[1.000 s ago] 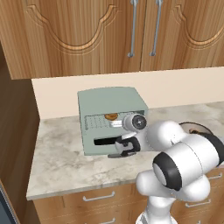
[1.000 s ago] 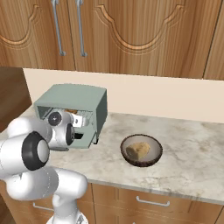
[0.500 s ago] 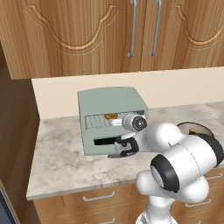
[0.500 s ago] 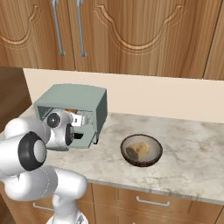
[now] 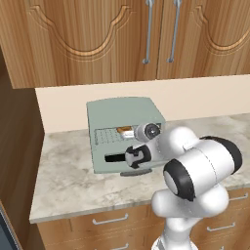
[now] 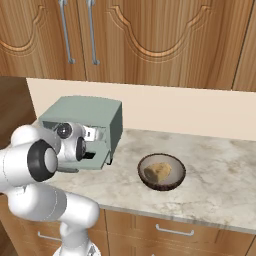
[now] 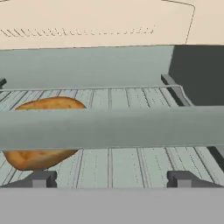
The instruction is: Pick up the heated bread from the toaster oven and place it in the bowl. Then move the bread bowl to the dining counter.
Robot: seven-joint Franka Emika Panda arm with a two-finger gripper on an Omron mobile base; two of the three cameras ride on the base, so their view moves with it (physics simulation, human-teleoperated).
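Little has shifted: the arm's elbow sits slightly higher, while the gripper (image 7: 109, 178) stays at the toaster oven (image 5: 122, 132) mouth. Its fingertips (image 7: 41, 178) stand apart, holding nothing; the heated bread (image 7: 41, 131) lies on the rack just ahead, left of centre.

counter (image 6: 215, 180) | marbled | on it: toaster oven (image 6: 85, 117), bowl (image 6: 161, 171)

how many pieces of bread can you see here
2. One bread piece lies on the wire rack inside the toaster oven, partly hidden by a grey bar. Another sits in the bowl on the counter beside the oven.
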